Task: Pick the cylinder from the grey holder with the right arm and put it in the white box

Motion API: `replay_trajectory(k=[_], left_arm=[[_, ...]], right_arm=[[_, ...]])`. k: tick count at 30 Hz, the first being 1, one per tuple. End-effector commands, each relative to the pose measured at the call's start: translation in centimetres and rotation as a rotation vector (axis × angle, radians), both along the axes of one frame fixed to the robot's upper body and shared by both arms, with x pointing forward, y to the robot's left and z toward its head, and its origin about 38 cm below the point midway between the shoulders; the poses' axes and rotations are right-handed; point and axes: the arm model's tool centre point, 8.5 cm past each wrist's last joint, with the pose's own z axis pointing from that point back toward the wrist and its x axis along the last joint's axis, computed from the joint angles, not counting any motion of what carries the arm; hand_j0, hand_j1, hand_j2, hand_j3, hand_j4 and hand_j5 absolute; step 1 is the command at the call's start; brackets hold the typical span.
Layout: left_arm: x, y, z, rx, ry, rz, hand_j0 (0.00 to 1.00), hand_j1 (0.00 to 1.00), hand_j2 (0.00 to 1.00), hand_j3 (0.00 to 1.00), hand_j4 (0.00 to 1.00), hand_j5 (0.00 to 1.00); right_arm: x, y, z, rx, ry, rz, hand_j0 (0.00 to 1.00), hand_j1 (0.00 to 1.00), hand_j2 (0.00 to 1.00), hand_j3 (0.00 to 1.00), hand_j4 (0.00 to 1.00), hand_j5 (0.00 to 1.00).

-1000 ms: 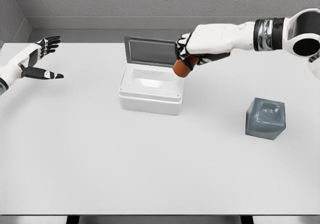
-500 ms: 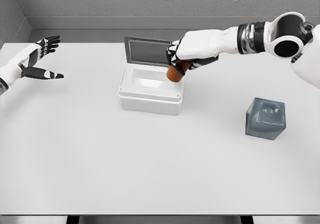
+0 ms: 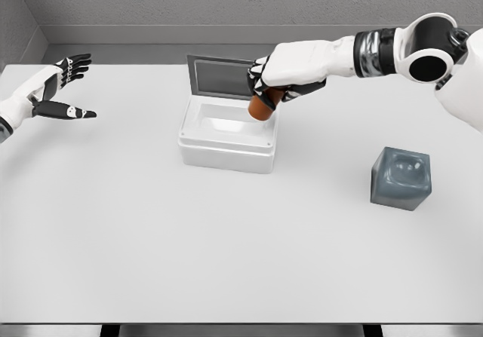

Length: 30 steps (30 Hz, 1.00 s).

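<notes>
Over the open white box's point(image 3: 226, 137) right edge, the right hand point(image 3: 283, 77), fingers clamped round the orange-brown cylinder point(image 3: 261, 107), has drifted slightly further left.

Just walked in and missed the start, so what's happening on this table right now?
The right robot hand grips a short orange-brown cylinder and holds it tilted over the right edge of the open white plastic box, whose lid stands up behind. The cylinder is not yet released. The grey cube-shaped holder sits to the right, with nothing in its top recess. The left robot hand rests open at the far left of the white table.
</notes>
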Motion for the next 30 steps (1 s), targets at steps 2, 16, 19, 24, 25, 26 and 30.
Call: replay_trajectory(k=[2,16,19,24,25,26,30], left_arm=[[0.0,0.0,0.1,-0.010,-0.005,0.004,1.00,1.00,1.00,1.00,1.00,1.00],[0.1,-0.1,0.1,-0.011,-0.006,0.002,1.00,1.00,1.00,1.00,1.00,1.00],[0.1,-0.1,0.1,-0.011,-0.006,0.002,1.00,1.00,1.00,1.00,1.00,1.00],[0.1,-0.1,0.1,-0.011,-0.006,0.002,1.00,1.00,1.00,1.00,1.00,1.00],[0.1,0.0,0.2,-0.010,-0.006,0.003,1.00,1.00,1.00,1.00,1.00,1.00],[0.1,0.0,0.2,-0.011,-0.006,0.004,1.00,1.00,1.00,1.00,1.00,1.00],[0.1,0.0,0.1,-0.015,-0.007,0.006,1.00,1.00,1.00,1.00,1.00,1.00]], right_arm=[[0.2,-0.1,0.0,0.005,0.005,-0.009,0.27,0.27,0.27,0.27,0.27,0.27],[0.1,0.0,-0.1,0.001,0.007,-0.006,0.27,0.27,0.27,0.27,0.27,0.27],[0.3,-0.1,-0.7,-0.016,0.010,-0.014,0.27,0.27,0.27,0.27,0.27,0.27],[0.4,0.0,-1.3,-0.028,0.022,-0.014,0.27,0.27,0.27,0.27,0.27,0.27],[0.4,0.1,-1.3,-0.027,0.022,-0.011,0.27,0.27,0.27,0.27,0.27,0.27],[0.3,0.2,-1.3,-0.027,0.021,-0.010,0.27,0.27,0.27,0.27,0.27,0.27],[0.3,0.2,-1.4,-0.031,0.024,-0.008,0.27,0.27,0.27,0.27,0.27,0.27]])
